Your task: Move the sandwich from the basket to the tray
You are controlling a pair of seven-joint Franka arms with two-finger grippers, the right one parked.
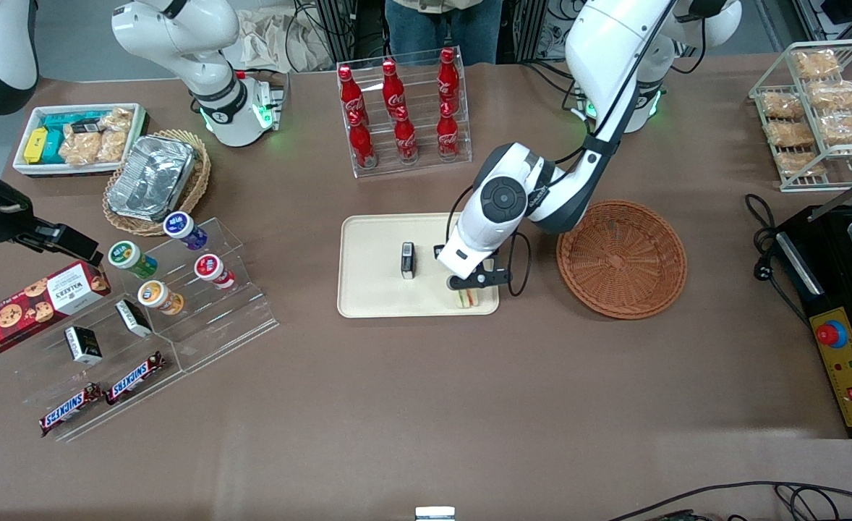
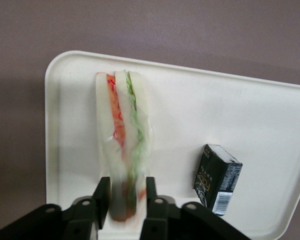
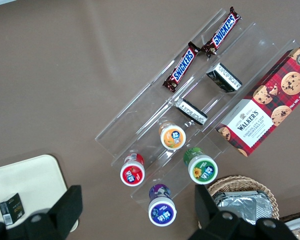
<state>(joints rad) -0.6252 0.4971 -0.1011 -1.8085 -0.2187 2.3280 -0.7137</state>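
The sandwich [image 2: 122, 130], white bread with orange-red and green layers, stands on edge on the cream tray [image 2: 200, 110], near one corner of it. My left gripper [image 2: 127, 182] is opening at the sandwich's near end, one finger by each bread face. In the front view the gripper [image 1: 471, 286] is low over the tray [image 1: 375, 289], at the tray end nearest the basket, and the sandwich [image 1: 469, 298] shows just under it. The reddish-brown wicker basket [image 1: 621, 258] is empty and sits beside the tray, toward the working arm's end of the table.
A small black box [image 1: 408, 260] stands on the tray beside the sandwich and also shows in the left wrist view [image 2: 217, 179]. A rack of red bottles [image 1: 401, 108] is farther from the front camera. A clear snack stand [image 1: 173, 289] lies toward the parked arm's end.
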